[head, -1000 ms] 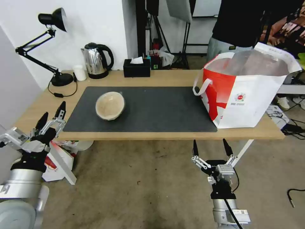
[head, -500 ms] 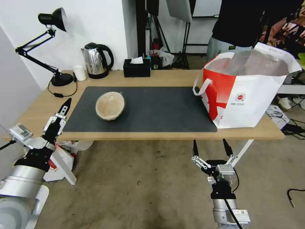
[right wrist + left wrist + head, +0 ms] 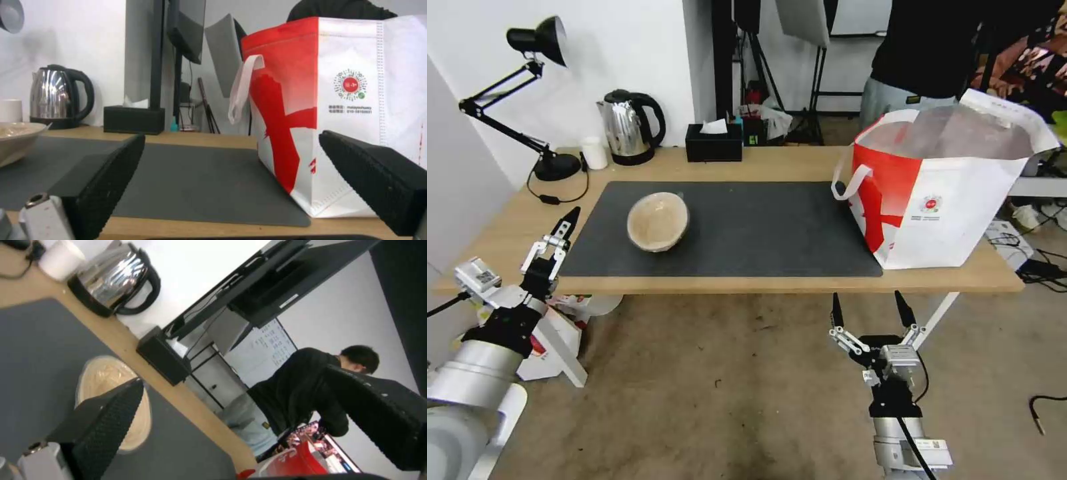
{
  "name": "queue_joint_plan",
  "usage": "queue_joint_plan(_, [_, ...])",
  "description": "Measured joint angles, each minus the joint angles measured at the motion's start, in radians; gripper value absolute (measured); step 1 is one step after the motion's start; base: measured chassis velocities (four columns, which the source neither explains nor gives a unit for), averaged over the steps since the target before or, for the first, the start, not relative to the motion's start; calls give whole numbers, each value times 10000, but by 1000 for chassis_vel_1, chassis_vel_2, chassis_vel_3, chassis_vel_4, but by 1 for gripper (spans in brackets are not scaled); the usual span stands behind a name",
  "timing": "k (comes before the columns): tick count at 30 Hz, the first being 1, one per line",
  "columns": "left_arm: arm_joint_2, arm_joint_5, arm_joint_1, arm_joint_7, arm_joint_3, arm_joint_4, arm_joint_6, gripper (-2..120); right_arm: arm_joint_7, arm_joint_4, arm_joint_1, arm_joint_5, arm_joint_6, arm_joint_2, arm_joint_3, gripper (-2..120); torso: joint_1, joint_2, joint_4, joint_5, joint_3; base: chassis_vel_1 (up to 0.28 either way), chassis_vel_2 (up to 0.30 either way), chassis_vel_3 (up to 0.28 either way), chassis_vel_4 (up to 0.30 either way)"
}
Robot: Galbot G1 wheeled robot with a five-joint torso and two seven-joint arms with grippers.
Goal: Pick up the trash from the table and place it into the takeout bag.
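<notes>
Tan paper bowl point(image 3: 658, 221): set on the mat, left of centre of the tabletop point(image 3: 760, 163), ungrasped. Takeout bag point(image 3: 954, 193): stood open-mouthed at right for loading. Left gripper point(image 3: 555, 239): raised at near-left edge, fingers apart, presumably approaching. Right gripper point(image 3: 868, 312): parked below near edge, fingers apart.

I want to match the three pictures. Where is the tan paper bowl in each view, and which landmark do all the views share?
Head view: the tan paper bowl lies on the left part of the dark grey mat.
Left wrist view: the bowl is partly behind a finger of the left gripper.
Right wrist view: its rim shows at the picture's edge.
Shared landmark: the kettle.
</notes>
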Motion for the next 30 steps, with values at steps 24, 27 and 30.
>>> queue_joint_plan(24, [852, -5292, -1310, -4425, -673, 1072, 2860, 100, -1, -1, 0, 0, 0, 0, -1, 100, -1, 0, 4, 2, 0, 0, 0, 0, 0])
queue_joint_plan(27, [855, -5321, -1314, -4452, -676, 1080, 2879, 100, 0, -1, 0, 0, 0, 0, -1, 100, 0, 0, 5, 2, 0, 0, 0, 0, 0])
queue_joint_plan(30, [863, -5326, -1316, -4453, -677, 1088, 2886, 100, 0, -1, 0, 0, 0, 1, -1, 100, 0, 0, 5, 2, 0, 0, 0, 0, 0])
